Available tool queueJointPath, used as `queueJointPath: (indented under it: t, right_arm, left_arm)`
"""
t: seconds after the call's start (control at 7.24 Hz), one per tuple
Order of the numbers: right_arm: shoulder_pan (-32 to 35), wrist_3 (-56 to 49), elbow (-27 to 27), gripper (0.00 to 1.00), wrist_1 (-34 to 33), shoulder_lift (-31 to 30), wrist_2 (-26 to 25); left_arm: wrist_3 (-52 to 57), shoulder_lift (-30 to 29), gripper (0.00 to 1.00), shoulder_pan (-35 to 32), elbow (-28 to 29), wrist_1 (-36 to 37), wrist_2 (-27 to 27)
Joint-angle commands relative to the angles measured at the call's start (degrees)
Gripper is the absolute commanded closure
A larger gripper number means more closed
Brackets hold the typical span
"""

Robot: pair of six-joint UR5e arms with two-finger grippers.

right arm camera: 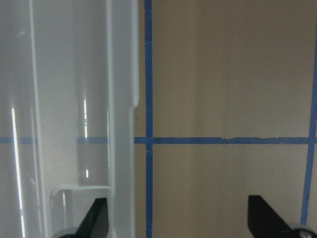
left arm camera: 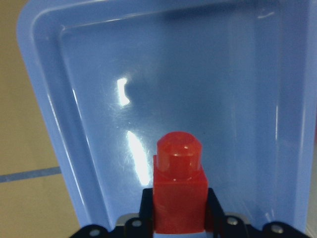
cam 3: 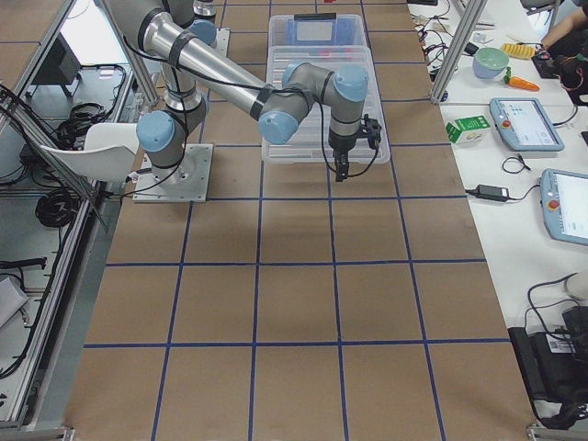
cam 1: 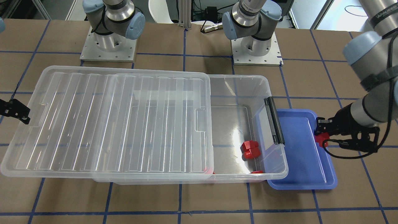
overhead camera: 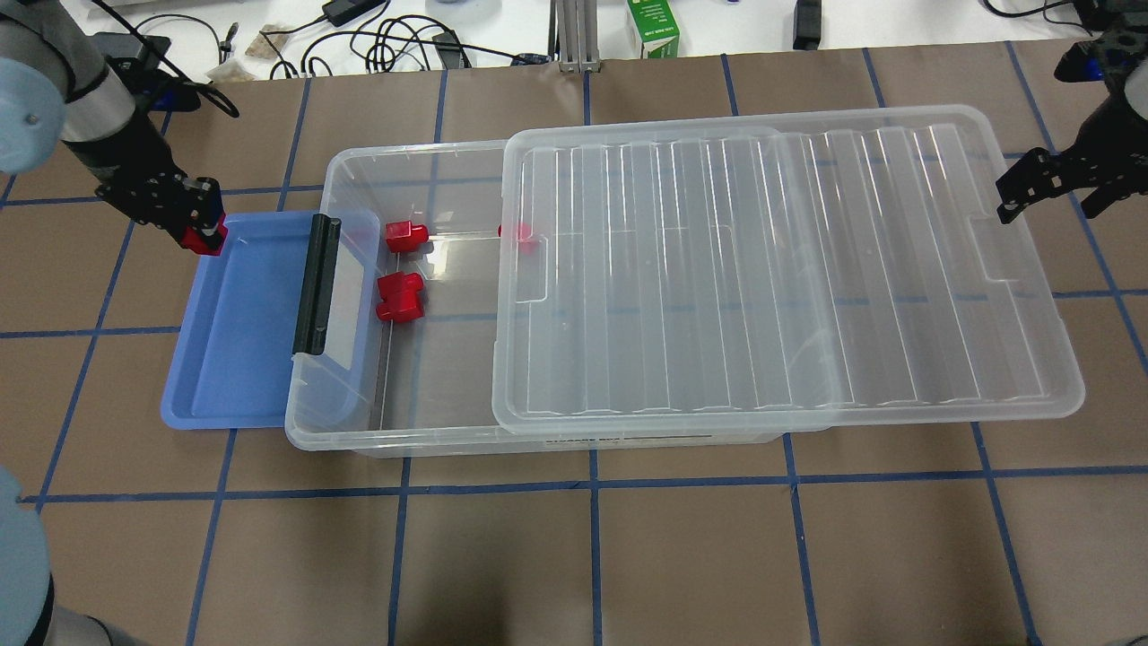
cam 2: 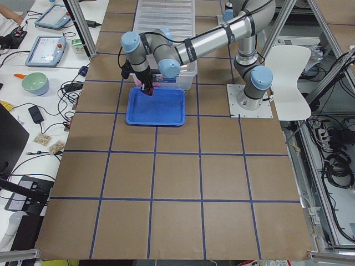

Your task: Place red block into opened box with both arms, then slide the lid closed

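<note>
My left gripper [overhead camera: 204,231] is shut on a small red block [left arm camera: 179,188], stub pointing away from the wrist, held over the far corner of the blue tray [overhead camera: 238,368]. From across the table the block [cam 1: 321,137] shows at the tray's edge. The clear box [overhead camera: 359,166] lies open at its latch end, with the ribbed lid [overhead camera: 762,269] slid aside over the rest. My right gripper [overhead camera: 1058,190] stands open at the lid's outer short edge. In the right wrist view one fingertip [right arm camera: 99,218] lies over the lid rim, the other over bare table.
Inside the open part of the box lie a larger two-lobed red piece [overhead camera: 400,298] and a small red block [overhead camera: 405,235]; another red piece [overhead camera: 520,231] shows under the lid. The black latch bar [overhead camera: 318,283] overhangs the tray. Cables and a green carton [overhead camera: 653,27] sit beyond the table.
</note>
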Motion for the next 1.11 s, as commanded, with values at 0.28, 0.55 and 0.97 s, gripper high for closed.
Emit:
queueJointPath:
  t: [0.28, 0.55, 0.97]
  right_arm:
    - [1.04, 0.71, -10.54, 0.00, 16.90, -6.29, 0.95]
    - [1.04, 0.71, -13.37, 0.00, 24.04, -9.73, 0.95]
    - [4.44, 4.30, -13.11, 0.00, 24.07, -10.10, 0.52]
  left_arm:
    - [-12.71, 7.72, 1.00, -6.53, 2.68, -7.61, -5.68]
    - [-24.39, 7.74, 1.00, -14.69, 2.15, -7.52, -6.12]
    - [-31.82, 6.24, 1.00, -21.06, -5.46, 0.41, -6.12]
